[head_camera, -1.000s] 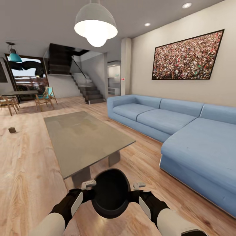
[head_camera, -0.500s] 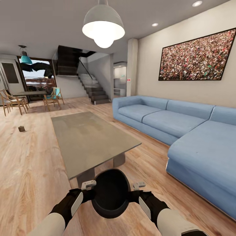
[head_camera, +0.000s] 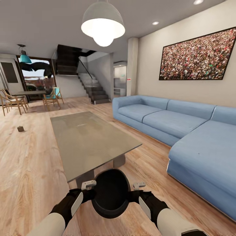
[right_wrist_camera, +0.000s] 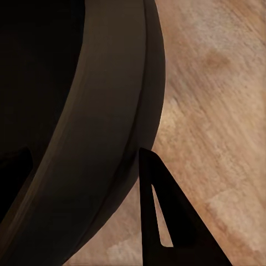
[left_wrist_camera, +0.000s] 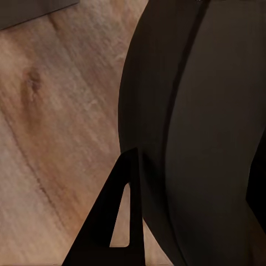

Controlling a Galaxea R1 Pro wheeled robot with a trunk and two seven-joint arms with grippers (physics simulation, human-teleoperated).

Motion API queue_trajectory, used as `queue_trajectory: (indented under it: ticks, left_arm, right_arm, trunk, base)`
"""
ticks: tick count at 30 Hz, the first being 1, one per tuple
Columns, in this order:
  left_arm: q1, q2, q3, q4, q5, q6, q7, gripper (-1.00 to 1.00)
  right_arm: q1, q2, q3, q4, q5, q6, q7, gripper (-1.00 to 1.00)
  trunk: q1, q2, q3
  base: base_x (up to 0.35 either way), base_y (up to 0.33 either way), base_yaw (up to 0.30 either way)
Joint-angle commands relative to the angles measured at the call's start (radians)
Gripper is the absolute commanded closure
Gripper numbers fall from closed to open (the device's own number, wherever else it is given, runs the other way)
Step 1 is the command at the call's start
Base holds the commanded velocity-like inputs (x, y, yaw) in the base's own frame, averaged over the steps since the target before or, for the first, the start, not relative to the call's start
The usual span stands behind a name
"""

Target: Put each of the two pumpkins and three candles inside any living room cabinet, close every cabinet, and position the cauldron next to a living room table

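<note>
carrying the cauldron (head_camera: 110, 193) low between both arms, left gripper (head_camera: 86, 190) and right gripper (head_camera: 136, 190) each pinching its rim, just short of the table (head_camera: 91, 139) (risk, i judge: rim slipping, or bumping the table's edge).
</note>
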Motion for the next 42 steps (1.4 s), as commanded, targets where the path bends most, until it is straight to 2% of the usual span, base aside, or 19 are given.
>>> queue_trajectory:
  ticks: [1, 13, 30, 42]
  left_arm:
    - [0.0, -0.001, 0.006, -0.001, 0.006, 0.006, 0.0, 1.0]
    - [0.0, -0.001, 0.006, -0.001, 0.005, 0.006, 0.0, 1.0]
    - [0.0, 0.001, 0.006, -0.001, 0.006, 0.007, 0.0, 1.0]
    - [0.0, -0.001, 0.006, -0.001, 0.006, 0.007, 0.0, 1.0]
  right_arm:
    - [-0.001, 0.0, -0.007, -0.012, -0.023, 0.006, 0.076, 1.0]
    - [-0.001, 0.0, -0.007, -0.012, -0.023, 0.006, 0.076, 1.0]
    - [-0.001, 0.0, -0.007, -0.013, -0.023, 0.006, 0.076, 1.0]
    - [-0.001, 0.0, -0.007, -0.013, -0.023, 0.006, 0.076, 1.0]
  trunk:
    - [0.0, -0.001, -0.005]
    - [0.005, -0.004, -0.051]
    - [0.005, -0.004, -0.048]
    - [0.005, -0.004, -0.048]
  base:
    - [0.0, 0.0, 0.0]
    - [0.0, 0.0, 0.0]
    - [0.002, 0.0, 0.051]
    - [0.112, 0.0, 0.001]
